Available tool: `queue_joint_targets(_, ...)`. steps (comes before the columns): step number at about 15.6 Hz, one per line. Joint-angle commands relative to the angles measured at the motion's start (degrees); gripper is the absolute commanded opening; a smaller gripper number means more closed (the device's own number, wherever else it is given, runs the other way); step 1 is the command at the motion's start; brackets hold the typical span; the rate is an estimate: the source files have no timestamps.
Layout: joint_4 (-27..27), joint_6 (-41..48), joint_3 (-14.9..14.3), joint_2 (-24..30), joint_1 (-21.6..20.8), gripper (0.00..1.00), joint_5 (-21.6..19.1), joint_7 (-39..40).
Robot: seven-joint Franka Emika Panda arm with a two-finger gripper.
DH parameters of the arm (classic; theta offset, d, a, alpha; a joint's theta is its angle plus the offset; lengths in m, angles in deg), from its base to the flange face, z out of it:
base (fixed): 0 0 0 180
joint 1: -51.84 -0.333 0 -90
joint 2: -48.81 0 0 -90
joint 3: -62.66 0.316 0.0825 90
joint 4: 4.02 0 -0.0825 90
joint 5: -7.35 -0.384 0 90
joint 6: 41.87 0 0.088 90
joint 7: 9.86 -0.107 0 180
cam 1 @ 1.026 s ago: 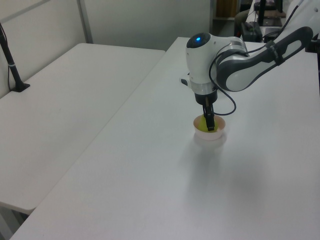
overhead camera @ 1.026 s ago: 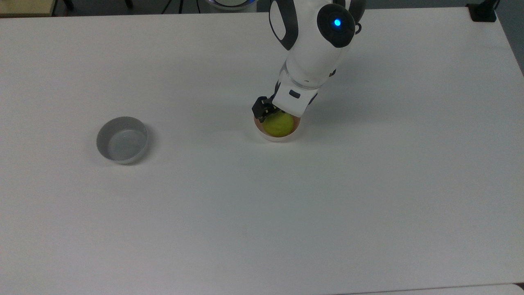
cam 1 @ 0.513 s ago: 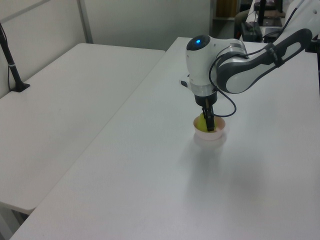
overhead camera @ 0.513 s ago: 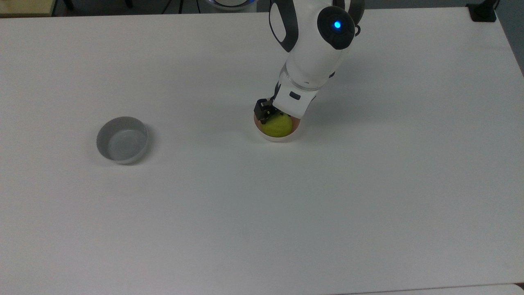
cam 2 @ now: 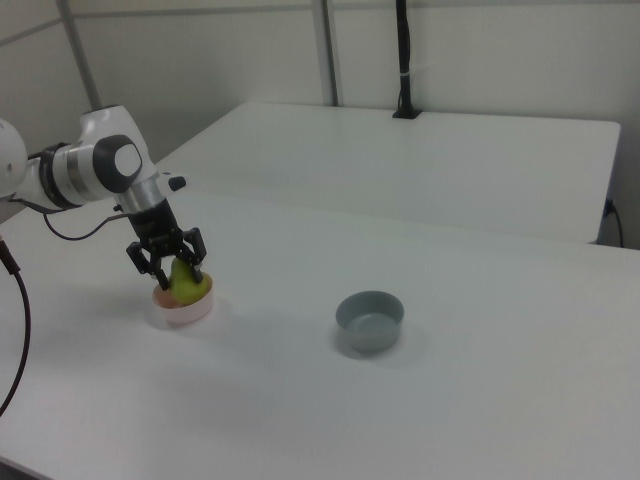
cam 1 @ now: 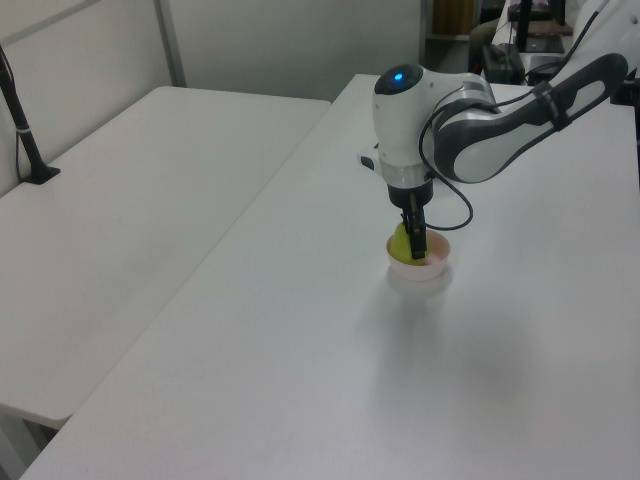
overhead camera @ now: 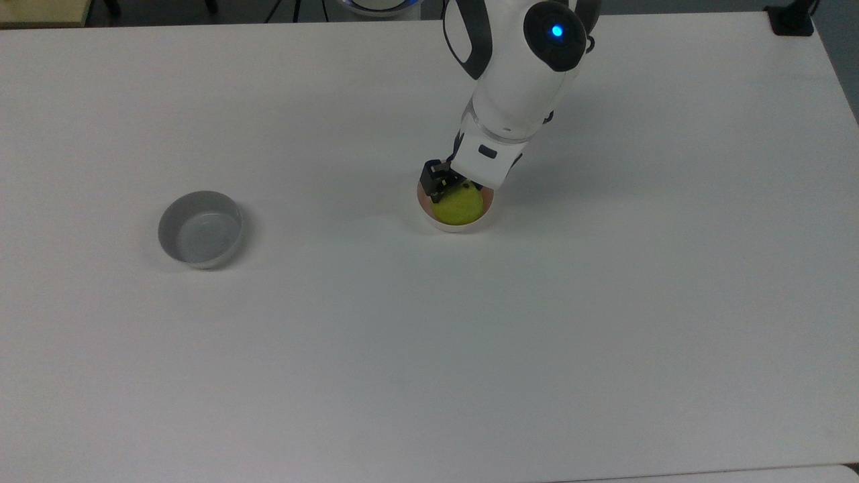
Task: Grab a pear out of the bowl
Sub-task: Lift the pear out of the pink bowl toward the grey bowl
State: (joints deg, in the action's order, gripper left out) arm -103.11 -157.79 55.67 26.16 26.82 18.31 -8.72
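Tool [cam 2: 171,268] down in the pink bowl [cam 2: 182,308], fingers [cam 2: 197,268] straddling the pear [cam 2: 184,281] and apparently clamped on its upper part. Pear sits directly under the tool, low in the bowl, on the white bench [overhead camera: 604,302]. Grasp step looks done; next move is a straight vertical lift clear of the rim. Grey bowl [cam 2: 369,320] well off to the side.

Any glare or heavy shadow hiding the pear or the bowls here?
Top view: even light, soft arm shadow right of the pink bowl; the pear reads clearly. Right view: faint shadow under the grey bowl, no glare. Left view: the gripper partly covers the pear.
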Motion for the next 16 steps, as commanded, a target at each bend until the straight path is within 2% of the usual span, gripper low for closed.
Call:
queue_joint_targets(1, -1.28, 1.65, -0.92, 5.5, -0.92, 0.46, -3.21, 0.97)
queue_joint_targets(5, 1.18, 8.25, -0.75, 12.09, 1.01, 0.46, -4.63, 2.55)
queue_joint_targets(6, 1.18, 9.13, 0.47, 13.84, 3.19, 0.46, -4.63, 2.64)
queue_joint_targets(10, 1.18, 9.4, 5.31, 15.0, 13.65, 0.46, -4.72, 3.52)
queue_joint_targets(13, 1.09, 10.28, 5.49, 16.58, 20.6, 0.46, -4.63, 6.59)
queue_joint_targets(16, 1.18, 10.55, 5.49, 17.11, 24.3, 0.46, -4.63, 8.44)
